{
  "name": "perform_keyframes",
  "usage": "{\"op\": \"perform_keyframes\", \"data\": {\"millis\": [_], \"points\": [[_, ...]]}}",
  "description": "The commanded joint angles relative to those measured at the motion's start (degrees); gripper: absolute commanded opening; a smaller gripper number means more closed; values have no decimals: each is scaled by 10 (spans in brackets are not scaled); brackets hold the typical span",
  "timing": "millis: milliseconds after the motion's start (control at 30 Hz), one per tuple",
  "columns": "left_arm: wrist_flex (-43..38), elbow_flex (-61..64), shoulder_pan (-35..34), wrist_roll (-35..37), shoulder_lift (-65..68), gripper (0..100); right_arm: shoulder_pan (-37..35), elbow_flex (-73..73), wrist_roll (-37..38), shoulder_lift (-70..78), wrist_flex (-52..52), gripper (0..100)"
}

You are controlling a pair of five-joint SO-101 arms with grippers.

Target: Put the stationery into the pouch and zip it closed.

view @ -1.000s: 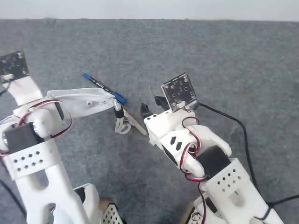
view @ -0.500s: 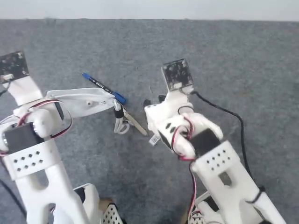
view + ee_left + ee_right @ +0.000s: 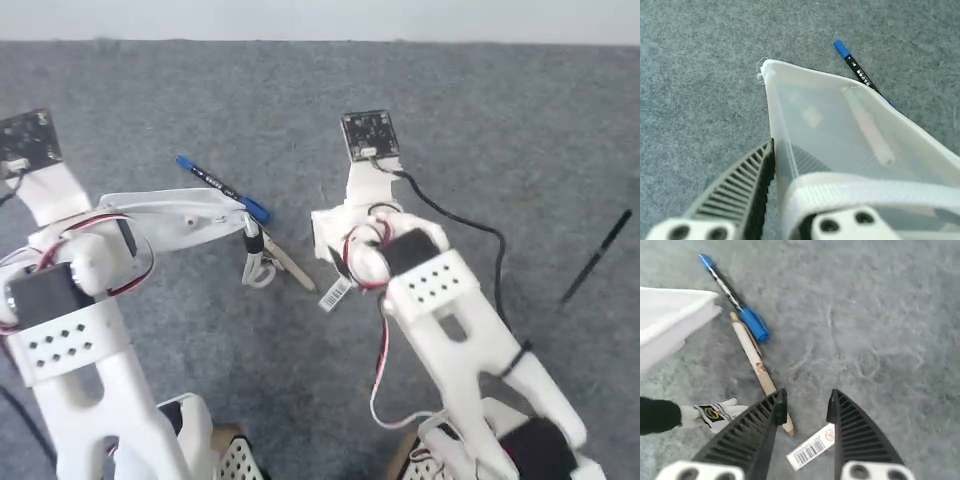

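While empty, half-open above the tan pen (image 3: 757, 365), right claw (image 3: 807, 400); left claw (image 3: 782, 165) tight on pouch (image 3: 840, 130).

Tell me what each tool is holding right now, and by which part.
Left tool is shut on the pouch, gripping its end nearest that arm. Right tool is open above the pencil, holding nothing.

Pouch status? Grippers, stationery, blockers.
Left gripper shut on pouch. Right gripper open over pencil end. Pencil and blue pen on mat, outside pouch. Barcode tag beside pencil, not blocking.
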Motion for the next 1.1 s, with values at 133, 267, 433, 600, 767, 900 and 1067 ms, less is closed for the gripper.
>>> {"op": "perform_keyframes", "data": {"millis": [133, 267, 433, 600, 767, 900, 1067], "points": [[-18, -8, -4, 8, -4, 11, 8, -109, -71, 75, 80, 132], [-18, -8, -4, 7, -4, 11, 7, -125, -84, 132, 82, 131], [-18, -8, -4, 6, -4, 11, 4, -164, -107, 195, 115, 131], [-18, -8, -4, 6, -4, 11, 4, -242, -153, 265, 193, 134], [-18, -8, -4, 5, -4, 11, 4, -314, -185, 349, 243, 135], [-18, -7, -4, 5, -4, 11, 0, -354, -186, 400, 268, 135], [-18, -7, -4, 4, -5, 11, -22, -387, -186, 447, 299, 135]]}}
